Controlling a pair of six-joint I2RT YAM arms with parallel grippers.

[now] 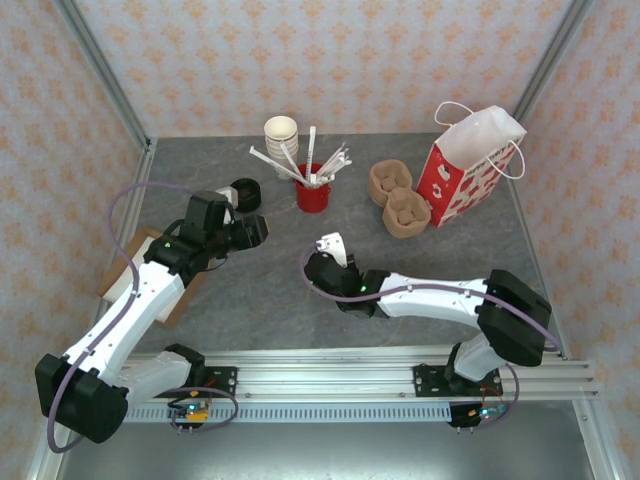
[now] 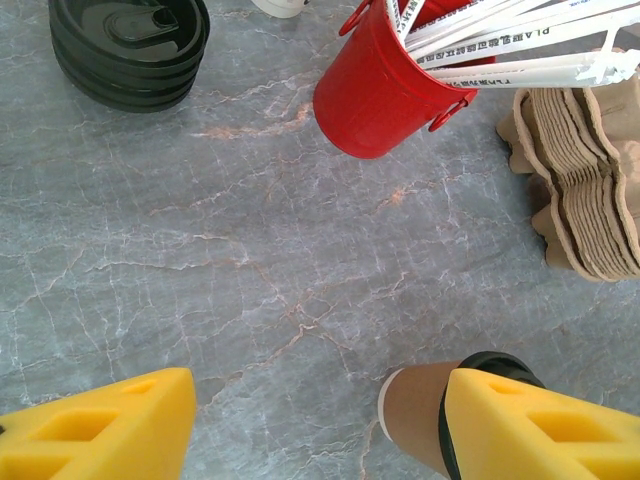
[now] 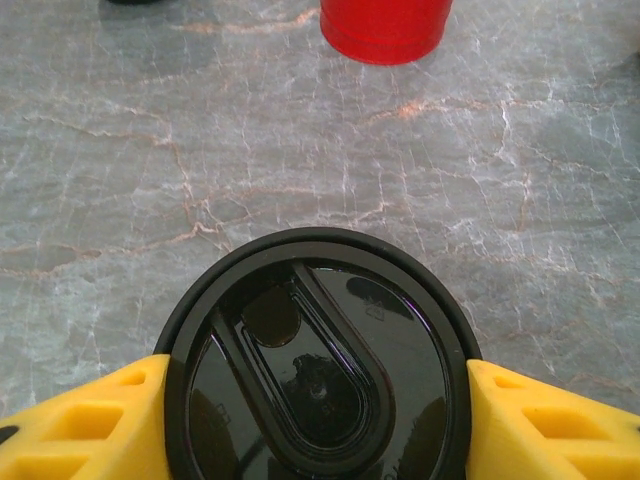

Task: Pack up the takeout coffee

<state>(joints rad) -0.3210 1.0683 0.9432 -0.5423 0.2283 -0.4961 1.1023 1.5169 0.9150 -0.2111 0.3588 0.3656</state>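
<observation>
Right gripper point(image 3: 318, 385) fingers flank takeout coffee point(image 3: 300, 330) mid-table, clamp cannot be told; loose hold risks tip, spill before paper bag point(image 1: 470, 165), far right corner.

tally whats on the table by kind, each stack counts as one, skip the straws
lidded cup: 1
cup stack: 1
lid stack: 1
red bucket: 1
carrier stack: 1
paper bag: 1
cardboard: 1
total: 7
</observation>
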